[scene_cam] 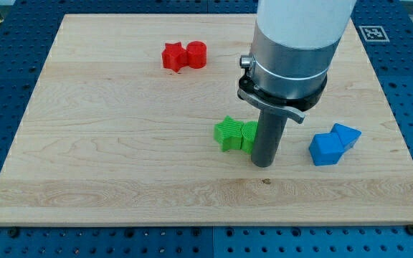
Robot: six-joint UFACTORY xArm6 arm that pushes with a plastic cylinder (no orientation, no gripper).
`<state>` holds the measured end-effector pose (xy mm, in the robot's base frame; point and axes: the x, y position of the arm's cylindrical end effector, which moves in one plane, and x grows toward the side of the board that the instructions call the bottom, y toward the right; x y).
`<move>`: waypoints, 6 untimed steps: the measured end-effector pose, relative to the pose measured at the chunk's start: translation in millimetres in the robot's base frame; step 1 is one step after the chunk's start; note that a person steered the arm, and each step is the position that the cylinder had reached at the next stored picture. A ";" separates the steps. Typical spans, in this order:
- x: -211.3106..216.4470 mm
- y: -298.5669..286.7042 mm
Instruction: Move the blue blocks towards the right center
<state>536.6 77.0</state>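
Two blue blocks sit touching at the view's right: a chunky blue block (pixel 326 149) and a smaller blue block (pixel 347 135) up and right of it. My tip (pixel 264 164) rests on the board left of the blue blocks, with a gap between them. The rod stands right against a pair of green blocks, a green star (pixel 228 132) and a green block (pixel 248 135) partly hidden behind the rod.
A red star (pixel 173 56) and a red cylinder (pixel 196 54) sit touching near the view's top centre. The wooden board (pixel 106 158) lies on a blue perforated table. The arm's large grey and white body (pixel 292 50) hangs over the upper right of the board.
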 end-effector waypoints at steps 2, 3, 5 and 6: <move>13.4 24.9; 2.5 66.2; -38.0 136.9; -49.9 139.6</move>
